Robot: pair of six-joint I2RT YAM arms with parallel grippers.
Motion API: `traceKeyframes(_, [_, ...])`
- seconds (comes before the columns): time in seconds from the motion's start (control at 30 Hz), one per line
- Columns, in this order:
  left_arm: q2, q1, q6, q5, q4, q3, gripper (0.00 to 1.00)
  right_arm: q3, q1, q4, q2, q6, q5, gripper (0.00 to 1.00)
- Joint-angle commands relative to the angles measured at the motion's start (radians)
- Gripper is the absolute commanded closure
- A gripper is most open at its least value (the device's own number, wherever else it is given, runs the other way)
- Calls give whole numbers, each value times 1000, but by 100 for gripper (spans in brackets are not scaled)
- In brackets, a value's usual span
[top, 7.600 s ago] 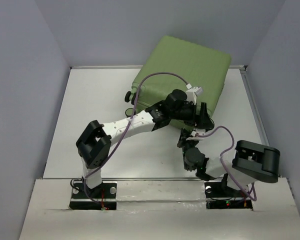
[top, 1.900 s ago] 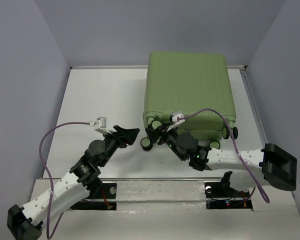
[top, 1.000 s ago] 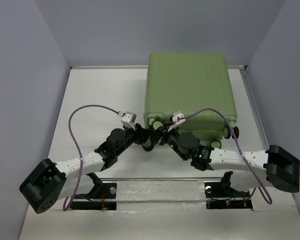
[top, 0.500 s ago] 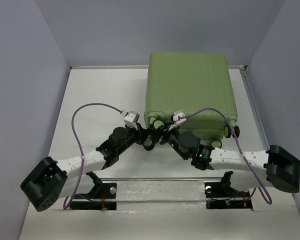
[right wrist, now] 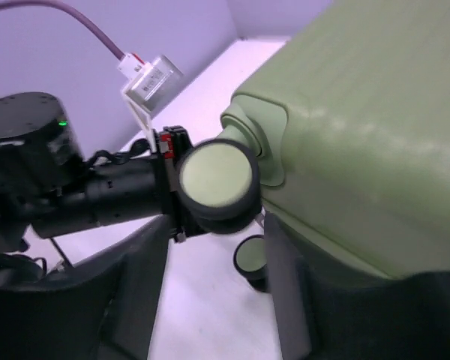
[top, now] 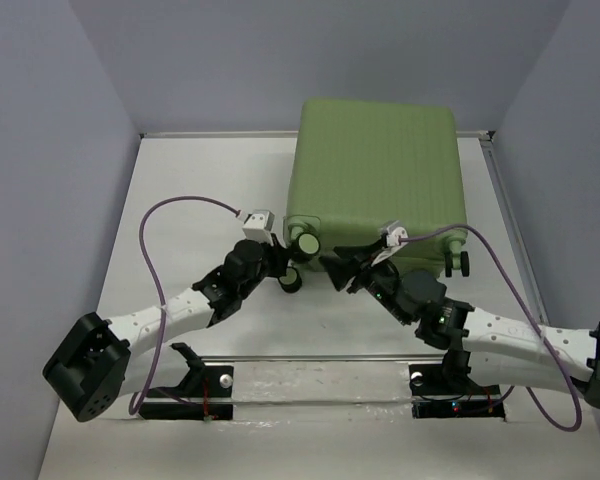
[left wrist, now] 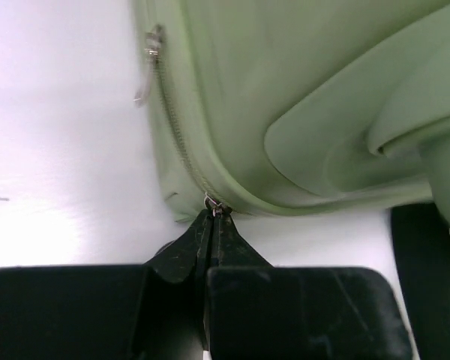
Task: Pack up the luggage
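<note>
Lying closed toward the far right corner of the white table [top: 200, 200], the large olive-green ribbed hard-shell suitcase [top: 380, 170] has a small metal zipper pull [left wrist: 214, 205] at its near left corner pinched in the left gripper [left wrist: 212, 217], probably to run the zip. The right gripper [top: 338, 268] waits just beside, jaws apart.

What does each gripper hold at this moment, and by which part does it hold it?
The left gripper is shut on the zipper pull at the corner seam of the luggage. The right gripper is open and holds nothing.
</note>
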State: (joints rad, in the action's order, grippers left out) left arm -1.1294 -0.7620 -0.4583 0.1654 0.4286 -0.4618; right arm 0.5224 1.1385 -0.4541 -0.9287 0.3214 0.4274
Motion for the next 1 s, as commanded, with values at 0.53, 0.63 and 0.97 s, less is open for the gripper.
traceKeyframes(0.53, [100,101,52,17,193,31,94,375,1,184,-327,79,-53,1])
traceKeyframes(0.63, [102,92,35,-21,217,34,94,421,1,190,-392,181,37,0])
traceKeyframes(0.97, [95,32,15,-128,262,12,94,568,1,405,-515,289,171,0])
